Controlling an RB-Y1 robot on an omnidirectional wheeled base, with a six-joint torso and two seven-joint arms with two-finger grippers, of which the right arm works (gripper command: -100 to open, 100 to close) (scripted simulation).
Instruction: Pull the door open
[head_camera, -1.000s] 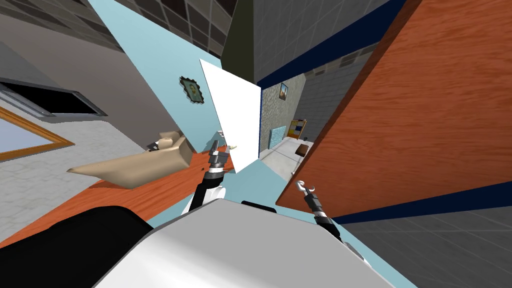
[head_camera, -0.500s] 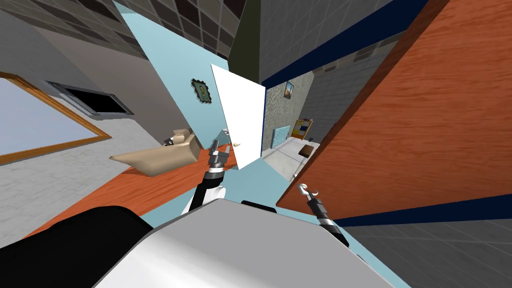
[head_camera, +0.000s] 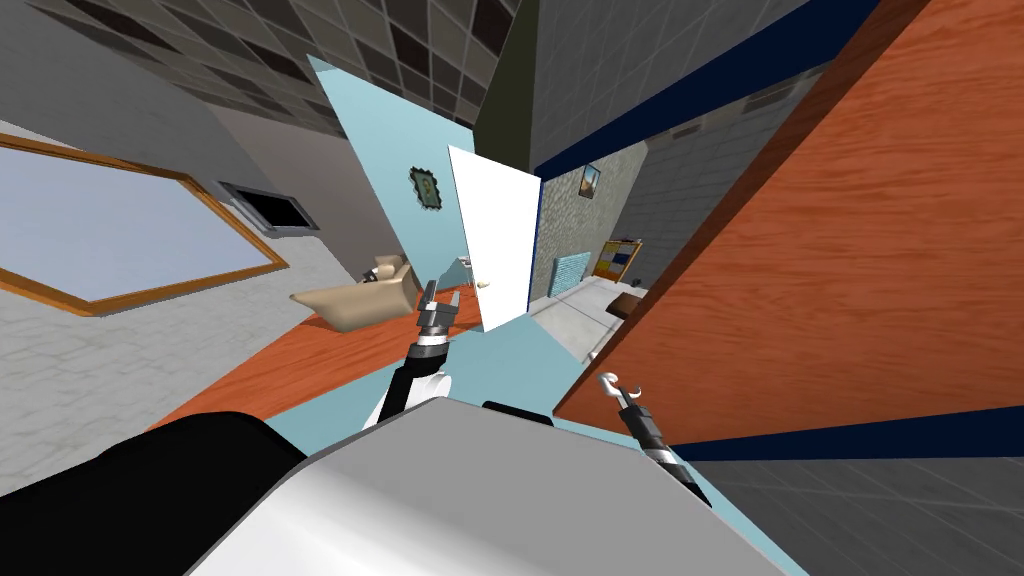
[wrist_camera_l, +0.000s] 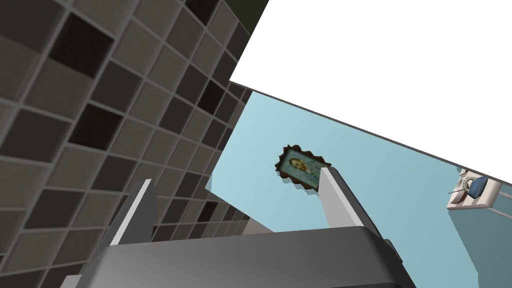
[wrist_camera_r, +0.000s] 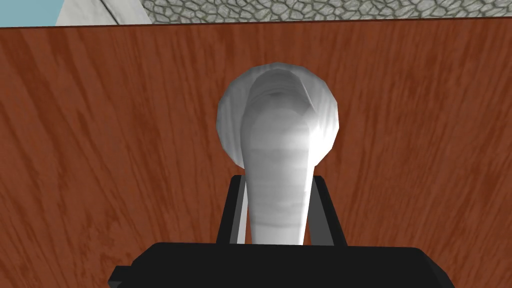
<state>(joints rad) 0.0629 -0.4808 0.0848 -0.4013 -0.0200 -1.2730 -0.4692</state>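
Right claw clamps handle; door ajar, gap beside edge.

Orange-red wood-grain floor noted in the near room. Beige upholstered sofa standing directly on it, toward the far edge, with bare boards along the near edge. Second floor, pale grey and smooth, noted further off. Low brown box-shaped item resting on it near the right edge; type not determinable.

Bright, even light; sheen on door handle; corners splayed.
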